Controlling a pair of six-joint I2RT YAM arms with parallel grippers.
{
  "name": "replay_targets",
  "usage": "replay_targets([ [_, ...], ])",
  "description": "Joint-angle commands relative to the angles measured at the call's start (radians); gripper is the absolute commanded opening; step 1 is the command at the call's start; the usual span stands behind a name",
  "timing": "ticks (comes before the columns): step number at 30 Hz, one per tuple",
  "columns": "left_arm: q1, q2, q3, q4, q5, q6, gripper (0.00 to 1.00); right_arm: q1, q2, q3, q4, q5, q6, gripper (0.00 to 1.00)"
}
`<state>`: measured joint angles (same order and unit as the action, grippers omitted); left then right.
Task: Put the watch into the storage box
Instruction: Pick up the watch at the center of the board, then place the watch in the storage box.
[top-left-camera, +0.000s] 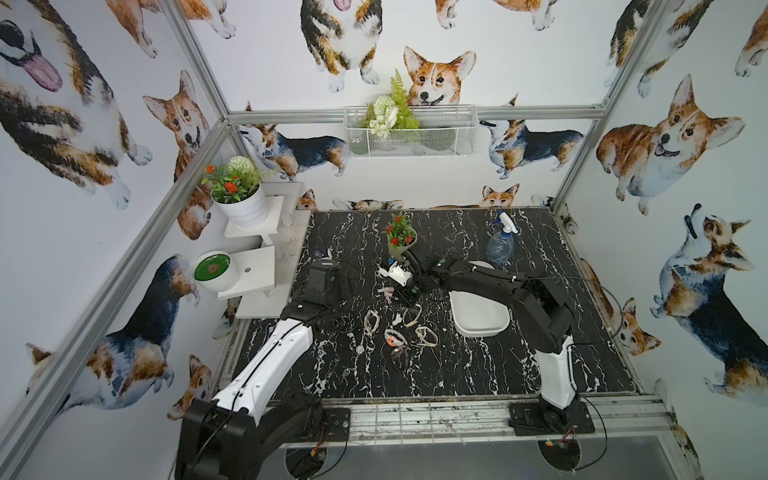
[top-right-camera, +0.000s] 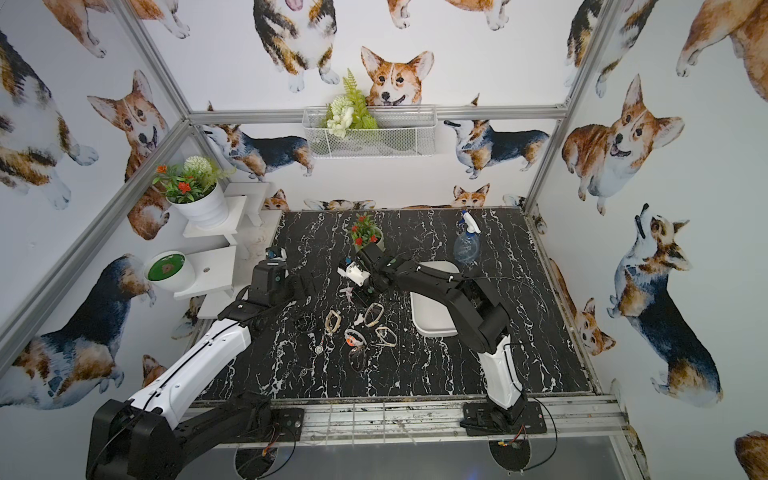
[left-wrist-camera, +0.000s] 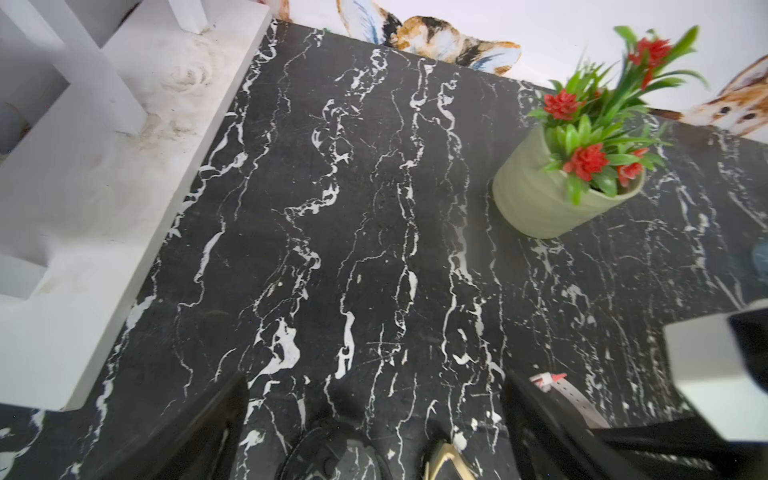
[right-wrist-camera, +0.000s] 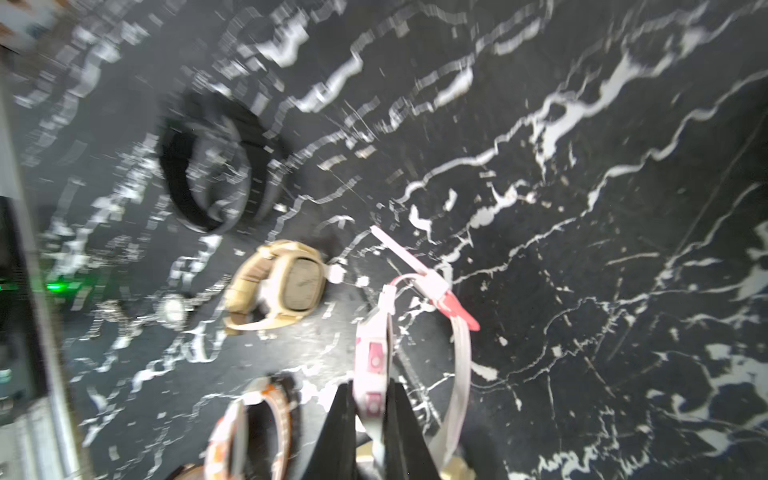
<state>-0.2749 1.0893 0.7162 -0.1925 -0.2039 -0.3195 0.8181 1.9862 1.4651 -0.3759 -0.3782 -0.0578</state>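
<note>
Pink watch (right-wrist-camera: 374, 357): likely light, strap floppy, best held by rigid case; right pincer (right-wrist-camera: 370, 390) pinches it; left pincer (left-wrist-camera: 374, 386) spread; storage box (top-left-camera: 478, 316) at 3 o'clock.

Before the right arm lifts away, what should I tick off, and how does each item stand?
1. The right gripper shut on the pale pink plastic watch: ok.
2. That watch off the black marble table: cannot tell.
3. The beige square-faced watch apart from the grip: ok.
4. The shallow white plastic storage box, visible part unoccupied: ok.
5. The left gripper open, holding nothing: ok.
</note>
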Motion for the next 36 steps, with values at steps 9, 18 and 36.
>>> replay_targets([
  [9,-0.033,0.016,-0.023,0.223,0.298,0.014,1.00,-0.187,-0.405,-0.348,0.265,0.086,0.171,0.01],
  [18,-0.144,0.132,0.011,0.294,0.401,0.056,1.00,-0.342,-0.548,-0.593,0.294,0.211,0.255,0.00],
  [36,-0.207,0.201,0.037,0.233,0.269,0.092,1.00,-0.389,-0.282,-0.492,0.292,0.233,0.282,0.01],
])
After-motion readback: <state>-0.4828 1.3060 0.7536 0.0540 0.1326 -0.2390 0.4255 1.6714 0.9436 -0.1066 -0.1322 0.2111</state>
